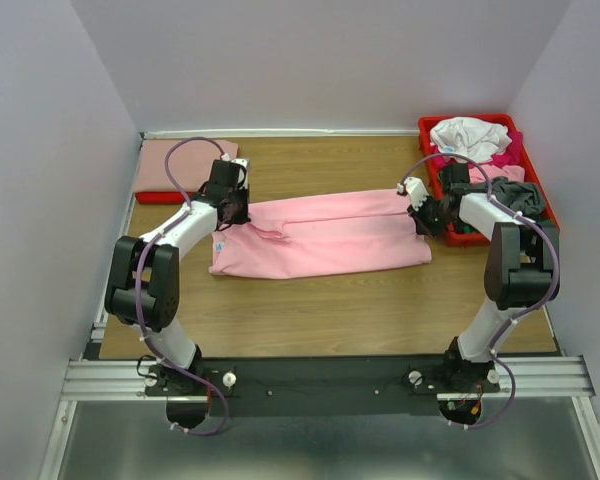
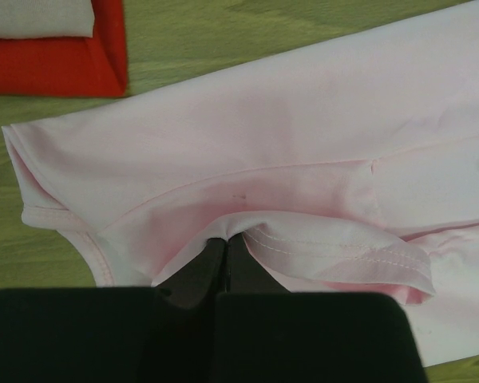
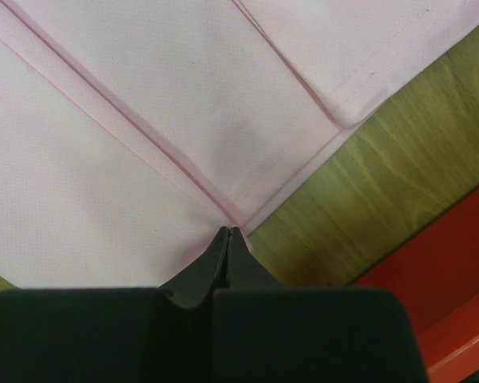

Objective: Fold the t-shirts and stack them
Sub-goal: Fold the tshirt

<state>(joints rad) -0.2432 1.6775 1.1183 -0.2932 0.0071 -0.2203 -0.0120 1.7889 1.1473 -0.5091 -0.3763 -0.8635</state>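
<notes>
Mid-fold, the pink t-shirt (image 1: pixel 320 235) is clamped by left pincer (image 2: pixel 225 243) and right pincer (image 3: pixel 228 235); letting go of the laid-down cloth seems called for.

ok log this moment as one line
pink t-shirt: spread on table | left end effector: shut on its edge | right end effector: shut on its corner | folded stack: far left

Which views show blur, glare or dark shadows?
Top external: even, soft light, sharp, no glare. Left wrist: the pink t-shirt looks washed out; the left tool is a black shape without detail. Right wrist: the cloth weave is crisp, the right tool equally dark.
</notes>
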